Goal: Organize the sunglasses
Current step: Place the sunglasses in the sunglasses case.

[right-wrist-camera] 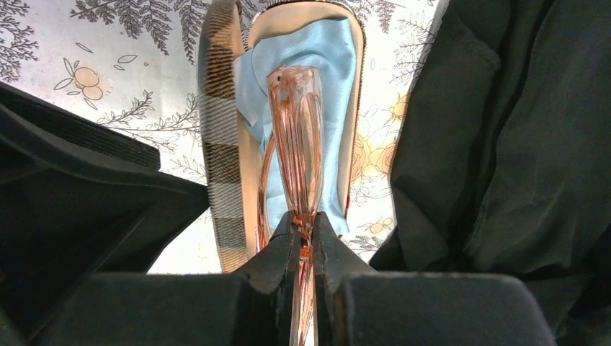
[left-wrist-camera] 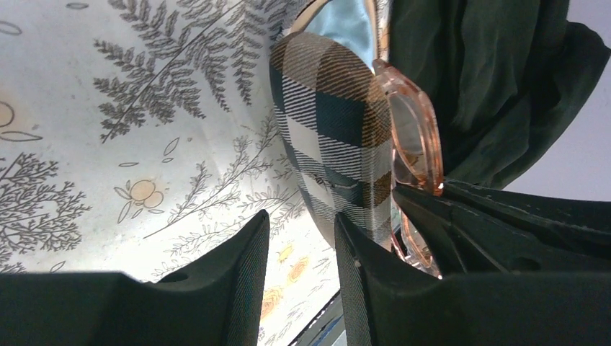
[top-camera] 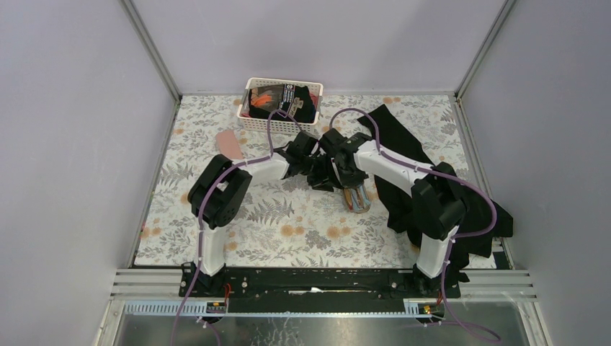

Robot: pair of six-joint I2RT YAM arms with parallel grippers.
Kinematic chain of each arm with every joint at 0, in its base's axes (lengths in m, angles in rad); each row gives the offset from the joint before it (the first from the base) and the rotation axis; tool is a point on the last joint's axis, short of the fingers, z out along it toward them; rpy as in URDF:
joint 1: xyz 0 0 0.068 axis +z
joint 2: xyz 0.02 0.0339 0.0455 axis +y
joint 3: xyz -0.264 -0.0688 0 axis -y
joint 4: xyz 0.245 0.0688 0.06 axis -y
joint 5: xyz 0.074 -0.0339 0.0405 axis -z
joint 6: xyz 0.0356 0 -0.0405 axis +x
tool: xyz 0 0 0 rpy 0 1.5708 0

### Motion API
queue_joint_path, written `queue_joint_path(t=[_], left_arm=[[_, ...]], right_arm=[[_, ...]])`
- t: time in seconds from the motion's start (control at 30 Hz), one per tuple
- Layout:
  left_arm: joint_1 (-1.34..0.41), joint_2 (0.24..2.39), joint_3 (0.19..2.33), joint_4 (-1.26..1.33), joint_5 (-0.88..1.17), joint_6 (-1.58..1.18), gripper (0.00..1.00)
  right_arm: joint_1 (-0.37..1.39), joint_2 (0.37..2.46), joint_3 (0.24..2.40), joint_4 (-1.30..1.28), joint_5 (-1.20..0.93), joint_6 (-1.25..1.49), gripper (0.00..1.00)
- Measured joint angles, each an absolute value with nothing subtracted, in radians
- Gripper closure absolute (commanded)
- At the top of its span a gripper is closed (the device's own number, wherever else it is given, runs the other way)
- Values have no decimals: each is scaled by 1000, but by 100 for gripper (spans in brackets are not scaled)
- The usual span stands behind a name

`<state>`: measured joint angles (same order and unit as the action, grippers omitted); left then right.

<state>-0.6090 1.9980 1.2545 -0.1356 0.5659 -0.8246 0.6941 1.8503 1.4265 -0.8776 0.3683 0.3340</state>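
Right wrist view: pinching pink sunglasses point(right-wrist-camera: 297, 130) in right pincer point(right-wrist-camera: 305, 223) at open plaid case point(right-wrist-camera: 216, 130), with left pincer point(left-wrist-camera: 301, 231) spread. Lower centred onto blue cloth point(right-wrist-camera: 331, 58); release gently.

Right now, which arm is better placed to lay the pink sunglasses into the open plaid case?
Right. The right gripper is shut on the pink sunglasses, held over the blue cloth lining the open plaid case; the left gripper is open, empty, beside the case's shell.
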Motion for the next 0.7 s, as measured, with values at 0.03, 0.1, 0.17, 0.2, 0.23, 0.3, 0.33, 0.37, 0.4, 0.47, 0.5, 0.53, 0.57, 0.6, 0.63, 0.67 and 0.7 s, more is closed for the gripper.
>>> queue_joint_path(t=[0.03, 0.1, 0.17, 0.2, 0.23, 0.3, 0.33, 0.37, 0.4, 0.47, 0.5, 0.53, 0.57, 0.6, 0.63, 0.67, 0.7], left_arm=[[-609, 1998, 1259, -136, 566, -825, 57], [-611, 1998, 1269, -136, 569, -826, 57], [-612, 1998, 1281, -136, 569, -826, 57], [-612, 1998, 1285, -136, 570, -827, 57], [-613, 1998, 1291, -136, 570, -828, 57], [-614, 2000, 1301, -136, 570, -829, 57], [-614, 2001, 1306, -136, 571, -829, 57], [-615, 2002, 1309, -136, 572, -830, 57], [-615, 2004, 1313, -136, 574, -832, 57], [-616, 2006, 1315, -136, 578, -834, 57], [-616, 2009, 1316, -136, 579, -835, 57], [-616, 2011, 1316, -136, 580, -836, 57], [-616, 2014, 1316, -136, 581, -836, 57], [-616, 2016, 1317, -136, 582, -836, 57], [-616, 2019, 1318, -136, 582, -836, 57], [-616, 2021, 1318, -136, 583, -836, 57], [-616, 2023, 1319, -137, 584, -836, 57]], right_arm=[[688, 1848, 1426, -878, 355, 333, 94], [677, 1844, 1425, -878, 338, 332, 94], [664, 1837, 1422, -875, 322, 332, 94], [658, 1834, 1418, -873, 315, 332, 94], [652, 1829, 1412, -871, 307, 332, 94], [641, 1820, 1402, -868, 291, 331, 94], [635, 1814, 1396, -868, 284, 330, 94], [632, 1811, 1393, -868, 278, 329, 94], [628, 1807, 1391, -869, 274, 329, 94], [625, 1797, 1388, -867, 270, 329, 94], [623, 1792, 1386, -865, 268, 329, 94], [622, 1783, 1380, -861, 267, 329, 94], [621, 1773, 1372, -857, 265, 330, 94], [619, 1764, 1366, -855, 265, 330, 94], [616, 1755, 1359, -851, 264, 330, 94], [613, 1749, 1353, -849, 263, 331, 94], [611, 1745, 1346, -845, 263, 332, 94]])
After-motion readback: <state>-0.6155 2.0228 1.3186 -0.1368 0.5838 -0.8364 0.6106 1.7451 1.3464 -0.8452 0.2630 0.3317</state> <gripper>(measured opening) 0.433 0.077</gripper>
